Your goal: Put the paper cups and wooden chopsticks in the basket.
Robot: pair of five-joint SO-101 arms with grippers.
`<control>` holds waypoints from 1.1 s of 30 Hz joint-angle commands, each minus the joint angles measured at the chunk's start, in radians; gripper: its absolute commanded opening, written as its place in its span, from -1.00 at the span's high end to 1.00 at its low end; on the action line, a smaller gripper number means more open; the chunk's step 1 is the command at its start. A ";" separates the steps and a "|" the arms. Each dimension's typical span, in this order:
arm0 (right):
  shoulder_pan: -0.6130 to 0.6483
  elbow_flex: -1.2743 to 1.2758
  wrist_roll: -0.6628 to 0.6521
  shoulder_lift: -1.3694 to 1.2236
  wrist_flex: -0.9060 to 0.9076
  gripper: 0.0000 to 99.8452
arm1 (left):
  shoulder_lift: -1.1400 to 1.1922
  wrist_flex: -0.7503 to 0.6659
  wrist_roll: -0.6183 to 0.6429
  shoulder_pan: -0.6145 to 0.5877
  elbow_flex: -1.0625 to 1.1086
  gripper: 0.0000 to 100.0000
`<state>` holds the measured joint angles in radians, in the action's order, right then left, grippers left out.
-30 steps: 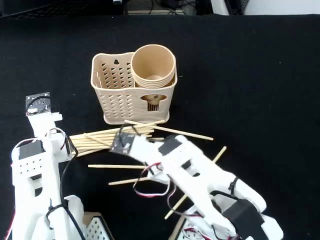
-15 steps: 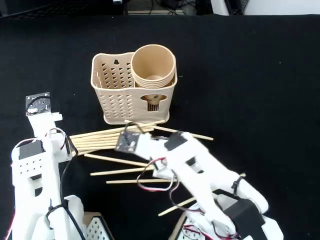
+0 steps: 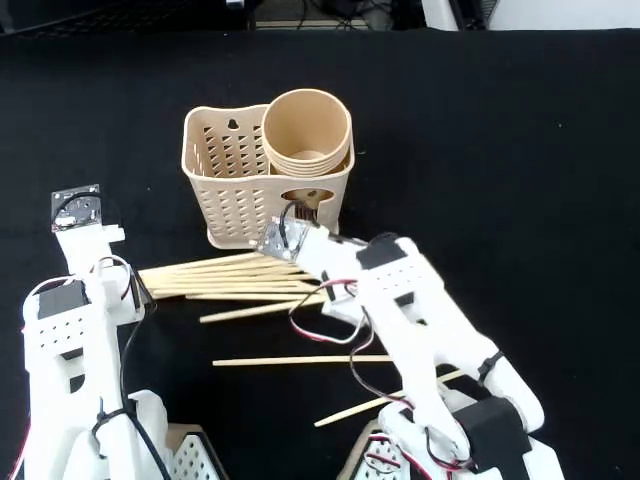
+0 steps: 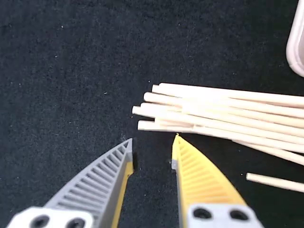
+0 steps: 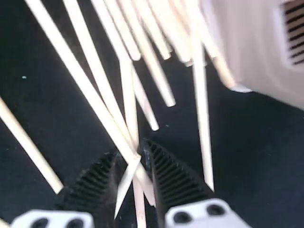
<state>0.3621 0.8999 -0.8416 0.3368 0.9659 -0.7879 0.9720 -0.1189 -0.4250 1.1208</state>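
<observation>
The paper cups (image 3: 305, 130) sit stacked in the basket (image 3: 225, 180); wooden chopsticks (image 3: 230, 278) lie on the tabletop (image 3: 500, 150) before it. The right gripper (image 5: 130, 152), jaws clamped on sticks beside the basket, should next let them go on the table by the pile; the left gripper (image 4: 152, 140) has its jaws apart.

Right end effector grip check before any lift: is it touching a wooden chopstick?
Touching. The right wrist view shows wooden chopsticks running in between the right end effector fingers, pinched against their inner faces.
</observation>
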 commanded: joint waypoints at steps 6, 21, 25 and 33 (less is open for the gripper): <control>-0.014 -0.151 0.014 0.054 0.175 0.98 | -0.020 -0.017 0.012 -0.007 -0.031 0.70; -0.235 -0.044 -0.183 0.082 0.176 0.71 | -0.020 -0.017 0.012 -0.007 -0.031 0.70; -0.229 -0.051 -0.183 0.088 0.183 0.55 | -0.020 -0.017 0.012 -0.007 -0.031 0.70; -0.049 -0.022 0.021 0.081 0.103 0.56 | -0.020 -0.017 0.012 -0.007 -0.031 0.70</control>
<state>0.2302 0.8677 -0.9014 0.3936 1.1147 -0.7879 0.9720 -0.1189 -0.4250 1.1208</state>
